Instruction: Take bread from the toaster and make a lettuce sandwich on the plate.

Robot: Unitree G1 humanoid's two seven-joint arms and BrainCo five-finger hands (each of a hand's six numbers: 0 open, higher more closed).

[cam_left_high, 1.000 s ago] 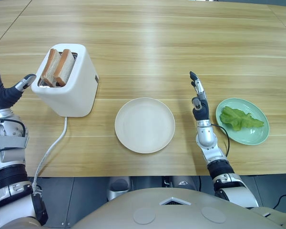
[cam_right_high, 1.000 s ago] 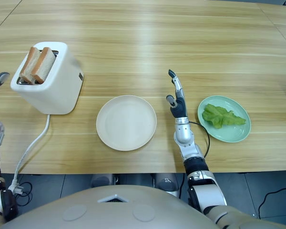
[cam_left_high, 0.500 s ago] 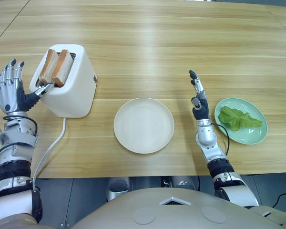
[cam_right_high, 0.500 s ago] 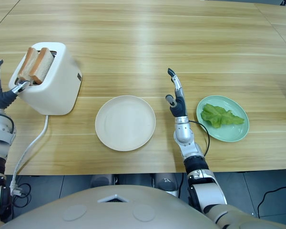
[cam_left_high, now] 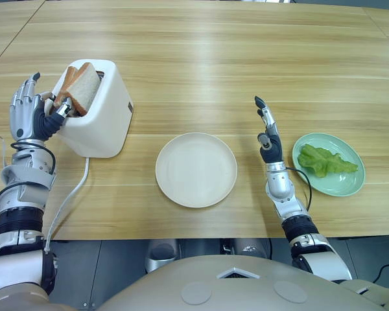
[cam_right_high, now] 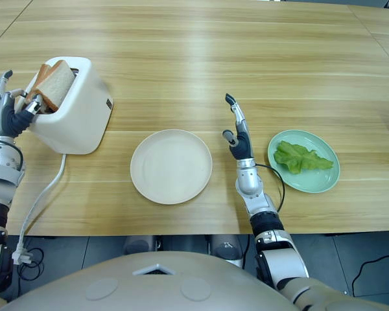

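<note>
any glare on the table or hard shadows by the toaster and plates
left eye view: light is even and diffuse, a soft pale glare patch on the table beyond the beige plate, and the toaster throws just a soft narrow shadow at its base; right eye view: thin soft shadows under the beige plate and green plate, lettuce evenly lit

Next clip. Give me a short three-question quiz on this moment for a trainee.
1. True or false: the beige plate already holds bread.
2. Which is at the toaster: A the left robot hand, B the right robot hand?
3. Fill in: the green plate holds a leaf of ___.
Key: 1 false, both bread slices are in the toaster; 2 A; 3 lettuce.
</note>
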